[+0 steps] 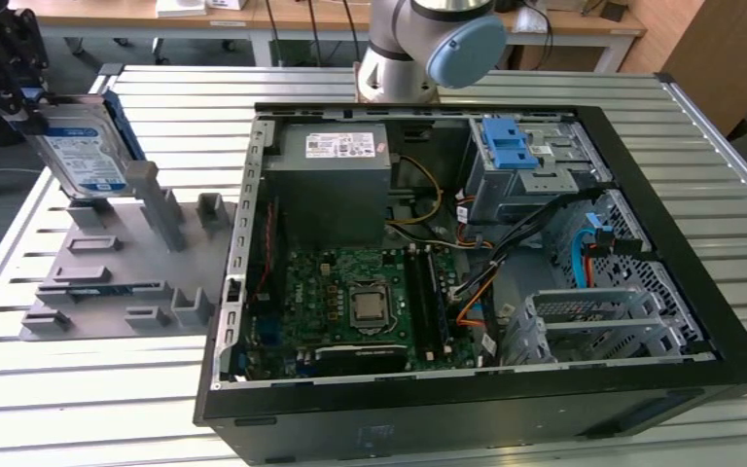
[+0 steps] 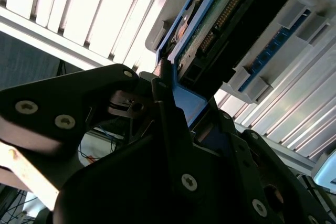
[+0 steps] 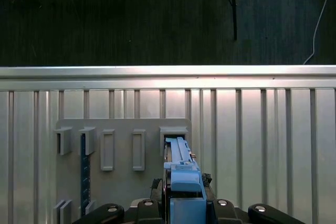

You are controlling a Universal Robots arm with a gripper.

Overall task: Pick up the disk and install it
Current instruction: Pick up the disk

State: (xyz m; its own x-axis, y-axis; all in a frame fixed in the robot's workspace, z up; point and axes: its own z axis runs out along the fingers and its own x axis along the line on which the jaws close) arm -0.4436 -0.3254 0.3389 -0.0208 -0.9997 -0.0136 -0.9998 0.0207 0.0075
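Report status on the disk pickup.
Gripper shut on disk. Disk upright at grey holder, outside the computer case. Nothing seen in the way.

Upright disk (image 1: 82, 156) over rack (image 1: 101, 292) on table (image 1: 88, 394), computer case (image 1: 478, 418) to the exterior view's right

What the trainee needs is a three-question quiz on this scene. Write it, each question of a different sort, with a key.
1. True or false: the disk lies flat inside the computer case.
2. What is the gripper clamped on? A: the disk. B: a screwdriver. C: nothing.
3. Fill in: in the exterior view, the grey holder plate lies on the table to the case's ____.

Key: 1 false, as it stands on edge outside the case; 2 A; 3 left.
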